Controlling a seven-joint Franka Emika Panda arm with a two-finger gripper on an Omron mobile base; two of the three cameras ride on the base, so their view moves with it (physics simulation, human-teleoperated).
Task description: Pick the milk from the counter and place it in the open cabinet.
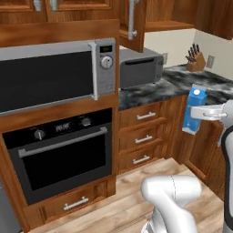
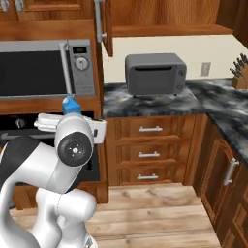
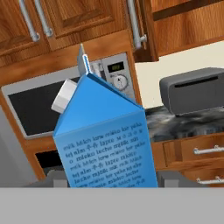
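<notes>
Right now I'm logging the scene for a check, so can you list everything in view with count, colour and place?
milk: 1, blue carton with white cap, held in the air off the counter
counter: 1, black-and-grey marbled, right of the microwave
open cabinet: 1, reddish-brown, above the toaster, door swung out
toaster: 1, dark grey, on the counter below the cabinet
microwave: 1, silver with dark window, built in above the oven
oven: 1, black, under the microwave
knife block: 1, brown, at the counter's back corner
drawers: 3, reddish-brown with silver handles, under the counter
gripper: 1, white, shut on the milk
</notes>
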